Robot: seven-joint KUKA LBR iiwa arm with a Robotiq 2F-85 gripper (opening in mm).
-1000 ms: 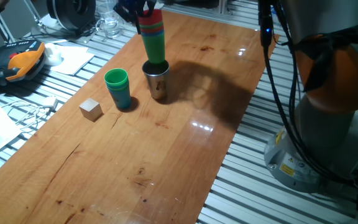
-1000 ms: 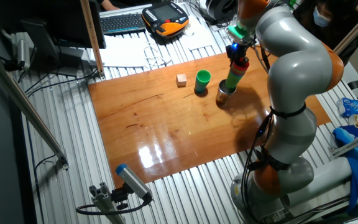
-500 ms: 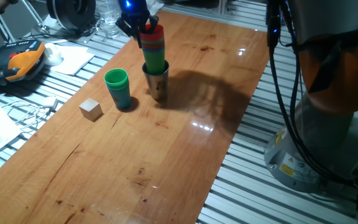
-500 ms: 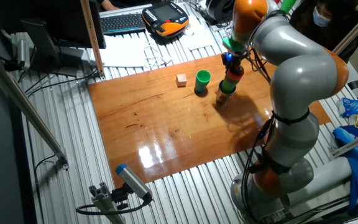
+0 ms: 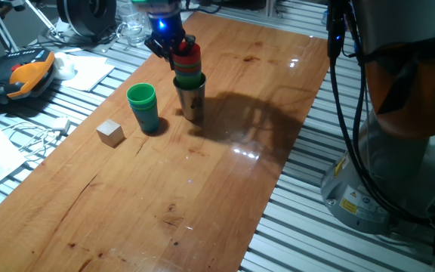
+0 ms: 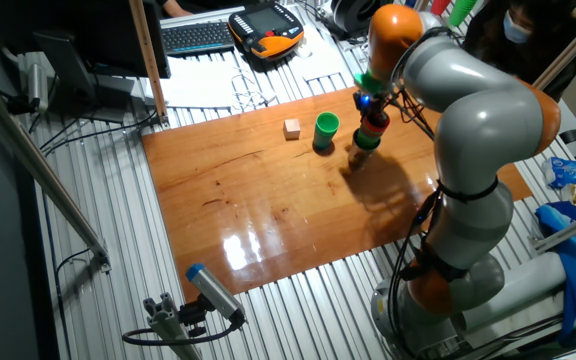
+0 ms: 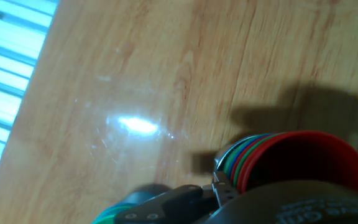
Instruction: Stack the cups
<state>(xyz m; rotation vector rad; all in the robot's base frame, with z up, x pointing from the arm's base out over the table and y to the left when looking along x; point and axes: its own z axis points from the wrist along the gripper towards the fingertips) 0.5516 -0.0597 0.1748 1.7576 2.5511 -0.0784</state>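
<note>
A robotics lab is shown: a wooden table top (image 5: 202, 189) is mounted on ribbed aluminium rails (image 6: 118, 260), with an orange control pendant (image 5: 29, 72), a keyboard (image 6: 200, 36), loose cables (image 5: 40, 136) and papers (image 5: 89, 69) past its edges.

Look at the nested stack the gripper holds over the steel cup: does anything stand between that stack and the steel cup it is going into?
Nothing visible does. The stack already sits partly inside the steel cup, with the gripper at its top. The green cup and cube stand off to the side.
</note>
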